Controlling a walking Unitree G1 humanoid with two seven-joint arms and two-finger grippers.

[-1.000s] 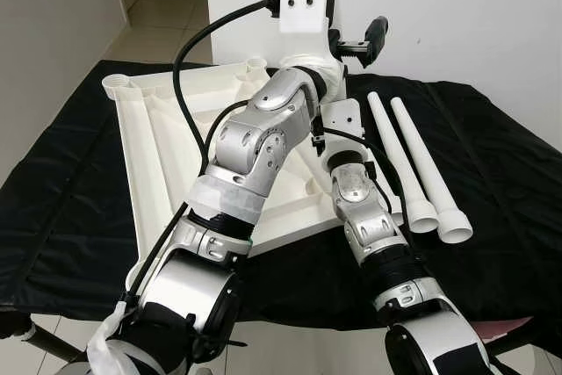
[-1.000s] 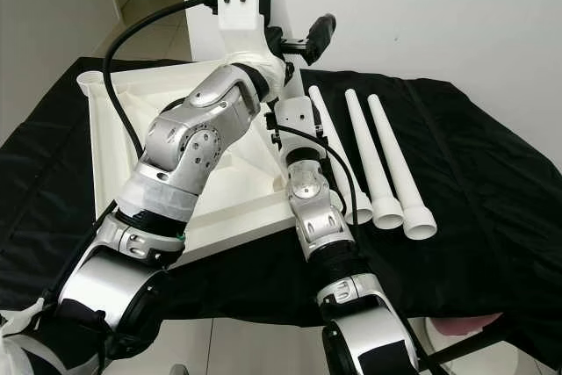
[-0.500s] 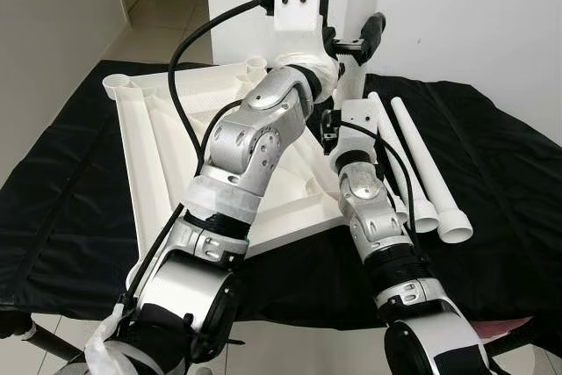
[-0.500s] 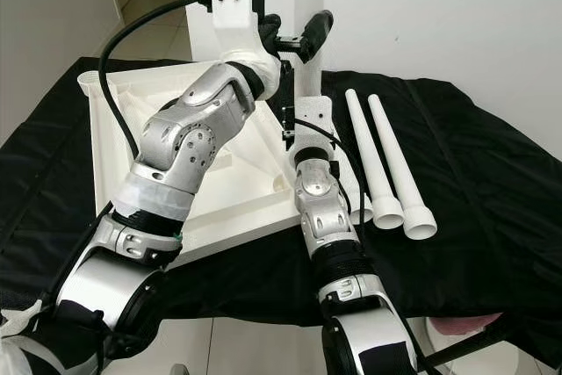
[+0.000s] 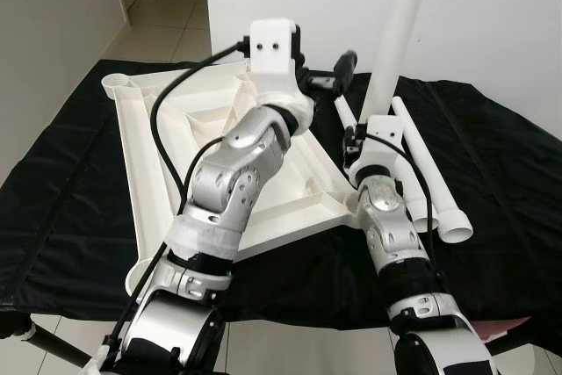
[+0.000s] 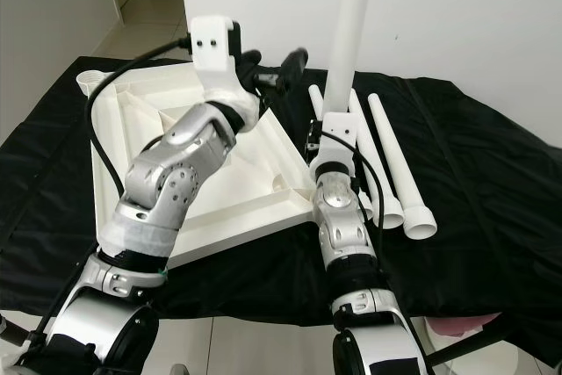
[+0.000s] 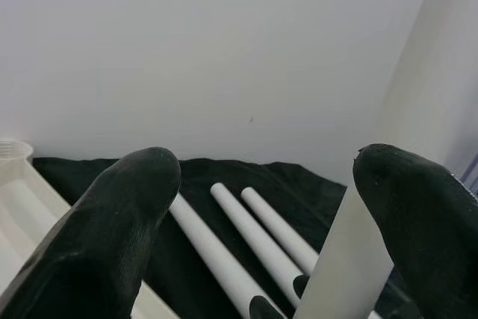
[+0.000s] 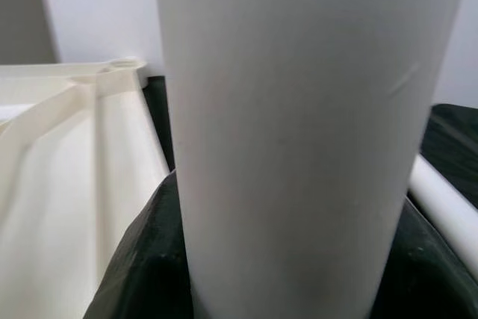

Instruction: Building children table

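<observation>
at three o'clock of the tabletop (image 5: 176, 155), right gripper (image 8: 284, 274) clamps a leg (image 5: 397, 32) upright for socketing; left gripper (image 7: 261, 207) gapes wide.

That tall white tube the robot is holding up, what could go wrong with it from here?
The right gripper grips the upright table leg near its bottom, so it could tip or slip. Swinging it could hit the open left gripper nearby, or the three spare legs lying beside the upturned tabletop.

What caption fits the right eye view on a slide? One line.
Right gripper holds a white table leg upright beside the upturned tabletop; three legs lie on black cloth.
</observation>
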